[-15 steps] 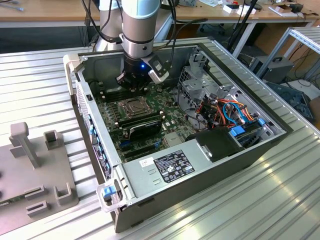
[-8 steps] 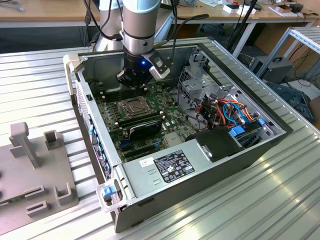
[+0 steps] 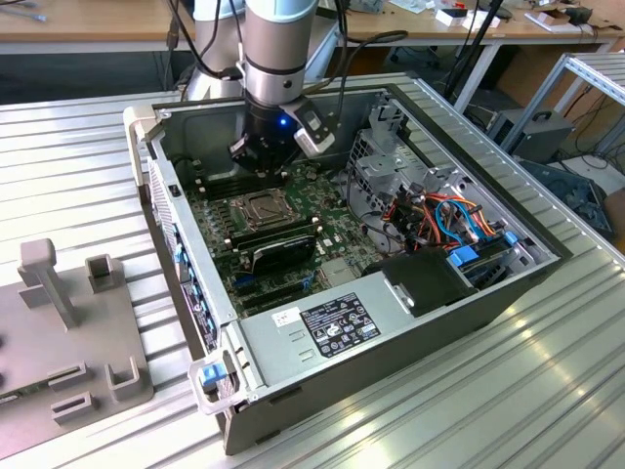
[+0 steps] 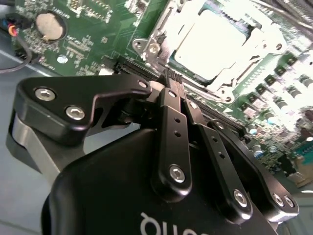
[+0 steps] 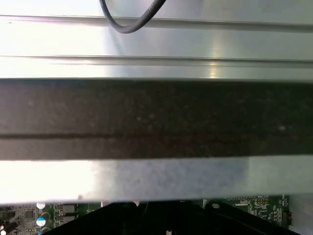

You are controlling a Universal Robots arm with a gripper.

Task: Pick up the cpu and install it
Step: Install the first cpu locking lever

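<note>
Green motherboard (image 3: 293, 225), memory sticks (image 3: 220, 186) beside tool (image 4: 171, 78)

A ribbed metal table (image 3: 547, 381) under bright light, with wooden desks (image 3: 88, 20) along the back and a metal shelf (image 3: 596, 73) at the exterior view's right.

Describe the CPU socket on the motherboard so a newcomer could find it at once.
Start at the open computer case on the ribbed metal table, and look at the green motherboard on its floor. Just below the gripper in the exterior view sits the CPU socket: a square with a shiny metal frame, unlike the long black card beside it.
</note>
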